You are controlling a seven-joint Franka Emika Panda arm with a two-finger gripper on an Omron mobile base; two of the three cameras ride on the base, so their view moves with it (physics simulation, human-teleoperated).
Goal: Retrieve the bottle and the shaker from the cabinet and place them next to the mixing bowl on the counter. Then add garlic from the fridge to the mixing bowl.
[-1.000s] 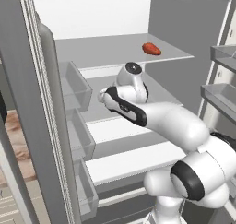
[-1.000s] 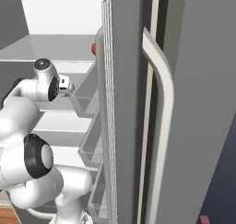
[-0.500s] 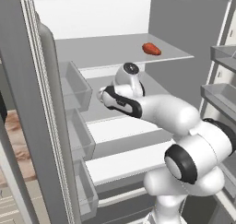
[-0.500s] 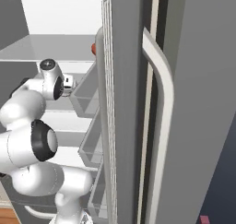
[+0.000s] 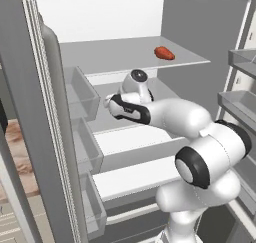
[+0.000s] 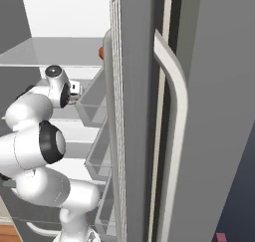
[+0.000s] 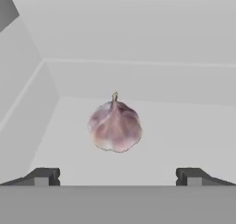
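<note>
— Where is the garlic (image 7: 115,126)?

— Straight ahead of my gripper (image 7: 117,176), on a pale shelf inside the fridge (image 5: 125,62); the bulb sits upright with its little stem tip up, near the rear wall; it is apart from both my fingertips (image 7: 42,176), which stand wide at either side below it; nothing is between them, nothing is touched.

— And your arm?

— From the left base view my arm reaches into the open fridge over the middle shelf (image 5: 165,89); one shelf above the garlic's level lies an orange-red vegetable (image 5: 164,53), toward the right side of the fridge; clear door bins (image 5: 82,93) hang on the door at the left of the fridge.

— Is the garlic visible from the base?

— I cannot tell; my own wrist covers that part of the shelf.
</note>
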